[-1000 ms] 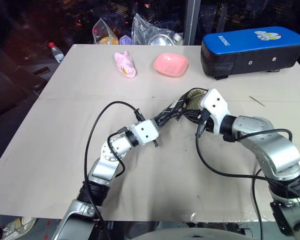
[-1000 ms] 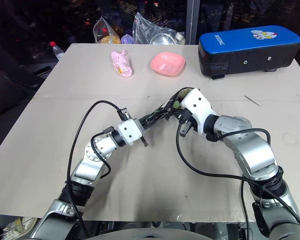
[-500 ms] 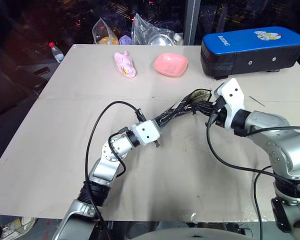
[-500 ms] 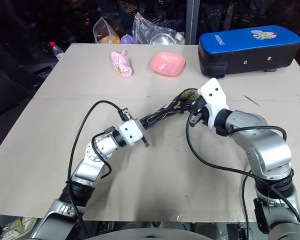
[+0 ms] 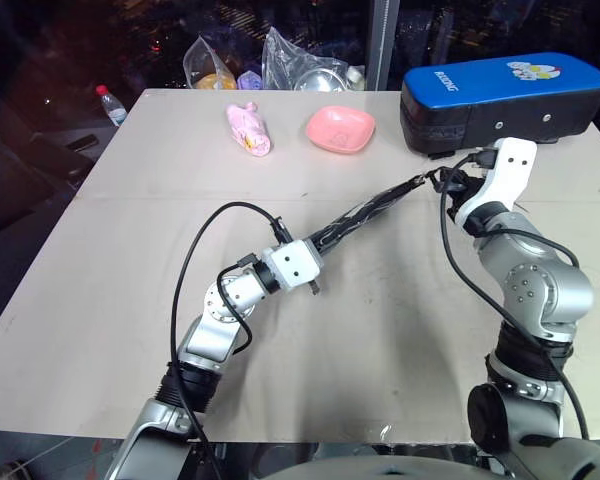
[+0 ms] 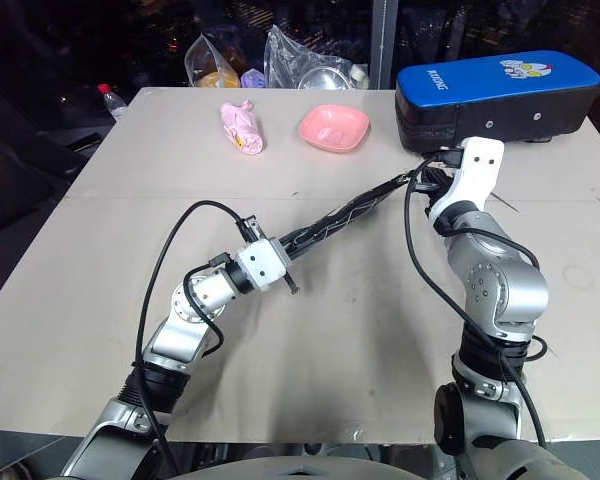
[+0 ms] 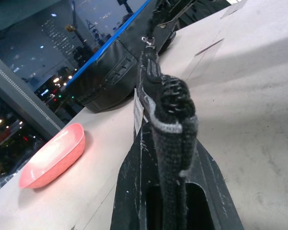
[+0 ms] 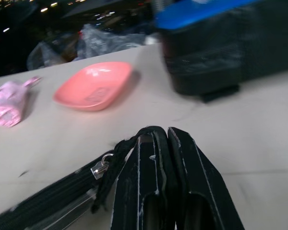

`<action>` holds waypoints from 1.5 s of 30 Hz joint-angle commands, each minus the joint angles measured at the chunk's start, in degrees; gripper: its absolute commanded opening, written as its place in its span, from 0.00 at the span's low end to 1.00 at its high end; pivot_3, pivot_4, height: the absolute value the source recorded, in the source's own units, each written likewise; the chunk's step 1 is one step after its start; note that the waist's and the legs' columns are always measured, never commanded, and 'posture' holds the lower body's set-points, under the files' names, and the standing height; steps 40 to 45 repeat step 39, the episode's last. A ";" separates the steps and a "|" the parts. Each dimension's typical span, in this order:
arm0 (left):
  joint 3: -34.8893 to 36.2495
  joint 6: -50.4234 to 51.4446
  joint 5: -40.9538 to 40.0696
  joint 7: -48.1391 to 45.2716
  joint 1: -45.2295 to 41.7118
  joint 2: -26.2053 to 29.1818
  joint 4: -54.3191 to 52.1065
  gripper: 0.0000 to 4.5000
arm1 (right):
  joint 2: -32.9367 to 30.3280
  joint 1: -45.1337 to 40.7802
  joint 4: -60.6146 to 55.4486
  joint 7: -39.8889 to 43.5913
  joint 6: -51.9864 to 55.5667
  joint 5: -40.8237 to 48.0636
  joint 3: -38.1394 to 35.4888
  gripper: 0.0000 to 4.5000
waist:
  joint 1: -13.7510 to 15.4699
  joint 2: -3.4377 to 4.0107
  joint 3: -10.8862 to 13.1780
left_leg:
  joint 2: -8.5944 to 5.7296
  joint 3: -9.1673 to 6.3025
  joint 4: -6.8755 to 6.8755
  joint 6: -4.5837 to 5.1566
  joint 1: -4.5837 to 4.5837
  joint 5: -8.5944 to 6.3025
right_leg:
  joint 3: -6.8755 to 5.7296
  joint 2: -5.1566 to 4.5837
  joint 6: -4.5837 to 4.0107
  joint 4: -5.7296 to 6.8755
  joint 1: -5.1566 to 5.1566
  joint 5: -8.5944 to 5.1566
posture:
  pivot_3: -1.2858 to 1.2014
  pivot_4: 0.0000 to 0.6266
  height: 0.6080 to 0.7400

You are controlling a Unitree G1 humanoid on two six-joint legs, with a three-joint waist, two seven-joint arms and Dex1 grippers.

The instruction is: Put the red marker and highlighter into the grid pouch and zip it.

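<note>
Grid pouch (image 5: 365,213) between both pincers

My arms: silver-grey rounded joint housings, white blocky wrist modules with small dark screws. Loose black cables loop from forearm to wrist on both. Left gripper (image 7: 173,191) and right gripper (image 8: 165,191): black fingers, scuffed pale.
</note>
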 commanded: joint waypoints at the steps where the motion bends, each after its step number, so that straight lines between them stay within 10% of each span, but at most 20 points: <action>1: 0.86 -0.54 -0.52 0.74 0.38 0.12 -1.22 0.00 | 0.18 -1.70 -1.84 -2.22 0.11 1.52 -2.38 0.01 | -0.43 0.00 0.00 | 0.01 0.00 -0.01 0.00 0.01 0.00 | 0.01 0.02 0.00 0.00 0.00 0.00 | 0.52 0.24 0.89; 6: 1.25 -0.59 0.22 1.67 -0.49 0.06 0.02 0.00 | -11.78 3.97 -5.61 13.96 4.02 7.53 5.81 0.01 | -0.73 0.01 0.00 | 0.01 0.00 -0.01 0.02 -0.01 -0.01 | 0.00 0.01 0.00 -0.03 0.01 0.00 | 0.52 0.24 0.89; 9: 1.16 1.76 -0.79 -0.40 -0.64 1.53 1.17 0.00 | -23.58 9.33 -5.04 26.06 -2.38 6.75 10.62 0.24 | -0.93 0.01 0.00 | 0.03 0.01 -0.02 0.03 0.00 -0.01 | -0.01 0.03 0.00 -0.06 0.02 -0.01 | 0.52 0.24 0.89; 15: 2.81 4.41 -5.44 -5.74 2.67 5.81 1.63 0.40 | -33.46 18.18 4.27 43.86 -25.32 4.18 11.47 0.62 | -1.42 0.03 0.01 | 0.18 0.11 -0.03 0.04 0.09 -0.02 | 0.06 0.15 0.02 -0.08 0.08 -0.03 | 0.52 0.24 0.89; 22: 9.21 21.75 -22.78 -8.30 15.73 6.66 -12.45 0.98 | -36.66 23.09 18.04 56.75 -40.20 5.52 7.42 0.62 | -0.93 0.01 0.03 | 0.27 0.19 -0.02 0.05 0.09 -0.03 | 0.19 0.13 0.01 -0.15 0.09 -0.02 | 0.52 0.24 0.89; 33: 19.18 31.45 -26.96 -4.05 34.78 8.31 -22.41 0.98 | -40.90 22.08 41.61 76.79 -52.00 8.13 4.91 0.62 | 0.08 0.01 0.03 | 0.38 0.32 -0.03 0.04 0.23 -0.04 | 0.30 0.01 -0.26 -0.24 0.20 -0.16 | 0.52 0.24 0.89; 38: 17.88 31.08 -25.69 -3.25 35.37 7.28 -23.87 1.00 | -40.42 19.90 46.06 78.73 -54.92 7.75 4.21 0.99 | 0.55 0.02 0.03 | 0.39 0.46 -0.03 0.03 0.28 -0.05 | 0.38 -0.19 -0.27 -0.24 0.20 -0.15 | 0.52 0.24 0.89; 45: 17.47 30.79 -25.17 -3.38 35.43 7.33 -24.21 1.00 | -40.27 19.46 46.75 78.84 -55.54 7.63 4.19 0.99 | 0.55 0.02 0.03 | 0.39 0.46 -0.04 0.03 0.28 -0.05 | 0.37 -0.21 -0.27 -0.24 0.19 -0.15 | 0.52 0.24 0.89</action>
